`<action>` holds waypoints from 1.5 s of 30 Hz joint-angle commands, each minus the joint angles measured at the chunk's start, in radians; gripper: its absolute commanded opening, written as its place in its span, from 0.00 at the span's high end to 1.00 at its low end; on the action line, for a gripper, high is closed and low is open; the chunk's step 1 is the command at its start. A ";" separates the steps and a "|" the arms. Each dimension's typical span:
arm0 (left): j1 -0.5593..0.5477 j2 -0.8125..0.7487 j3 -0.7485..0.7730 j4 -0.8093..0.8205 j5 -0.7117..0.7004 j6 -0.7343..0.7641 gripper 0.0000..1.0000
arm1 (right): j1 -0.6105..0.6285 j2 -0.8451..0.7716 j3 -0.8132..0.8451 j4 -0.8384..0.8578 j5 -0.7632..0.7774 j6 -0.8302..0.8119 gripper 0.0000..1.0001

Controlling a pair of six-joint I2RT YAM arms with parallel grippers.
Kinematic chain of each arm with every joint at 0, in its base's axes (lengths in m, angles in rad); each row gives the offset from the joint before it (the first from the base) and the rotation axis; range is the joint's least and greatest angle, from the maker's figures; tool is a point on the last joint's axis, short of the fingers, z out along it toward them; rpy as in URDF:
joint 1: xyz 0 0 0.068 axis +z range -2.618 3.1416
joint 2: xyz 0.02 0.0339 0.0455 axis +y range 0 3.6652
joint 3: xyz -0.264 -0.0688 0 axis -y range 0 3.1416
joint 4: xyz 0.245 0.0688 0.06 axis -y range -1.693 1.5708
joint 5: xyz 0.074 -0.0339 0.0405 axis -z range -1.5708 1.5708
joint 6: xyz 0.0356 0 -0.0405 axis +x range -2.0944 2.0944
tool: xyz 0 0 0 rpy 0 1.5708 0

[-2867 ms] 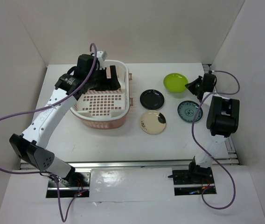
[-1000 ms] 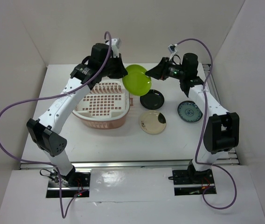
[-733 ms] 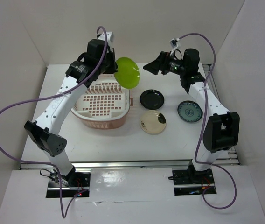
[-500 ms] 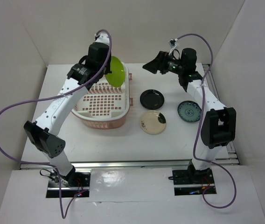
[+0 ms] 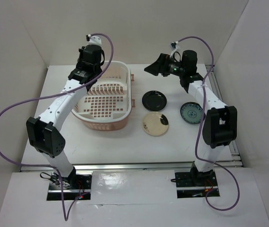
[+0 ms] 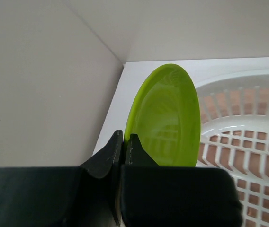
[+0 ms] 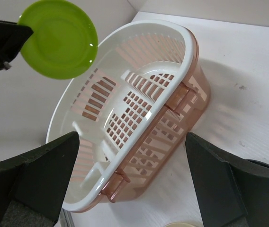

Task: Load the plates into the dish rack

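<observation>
Lime-green plate (image 6: 167,118) is hanging edge-on, left gripper (image 6: 124,142) clamping its rim; glossy, light, stiff, probably slippery. Right gripper (image 7: 132,175) is gaping, empty.

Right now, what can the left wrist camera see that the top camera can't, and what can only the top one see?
Only the left wrist view shows the lime green plate, standing on edge, pinched at its rim by the left gripper. Only the top view shows the black plate, the cream plate and the teal plate lying flat on the table, plus the right gripper, open. Both show the dish rack, with no plate in it yet.
</observation>
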 commanded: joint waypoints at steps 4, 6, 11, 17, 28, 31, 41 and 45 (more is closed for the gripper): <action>0.091 0.057 0.002 0.134 -0.037 0.075 1.00 | 0.005 0.011 0.037 0.037 -0.027 0.005 0.00; 0.091 0.070 0.002 0.123 -0.024 0.063 1.00 | 0.005 0.011 0.037 0.037 -0.038 0.005 0.00; 0.091 0.079 -0.053 0.123 0.040 0.038 1.00 | 0.005 0.021 0.037 0.037 -0.038 0.005 0.00; 0.091 0.058 -0.200 0.334 0.068 0.170 1.00 | 0.005 0.042 0.057 0.037 -0.049 0.005 0.00; 0.110 0.021 -0.295 0.358 0.127 0.126 1.00 | 0.005 0.065 0.068 0.037 -0.058 0.025 0.00; 0.110 0.021 -0.295 0.349 0.146 0.115 1.00 | 0.005 0.065 0.068 0.037 -0.058 0.025 0.00; 0.119 0.064 -0.251 0.324 0.164 0.086 1.00 | 0.005 0.056 0.059 0.027 -0.058 0.006 0.00; 0.119 0.073 -0.251 0.324 0.154 0.086 1.00 | 0.005 0.056 0.059 0.027 -0.058 0.006 0.00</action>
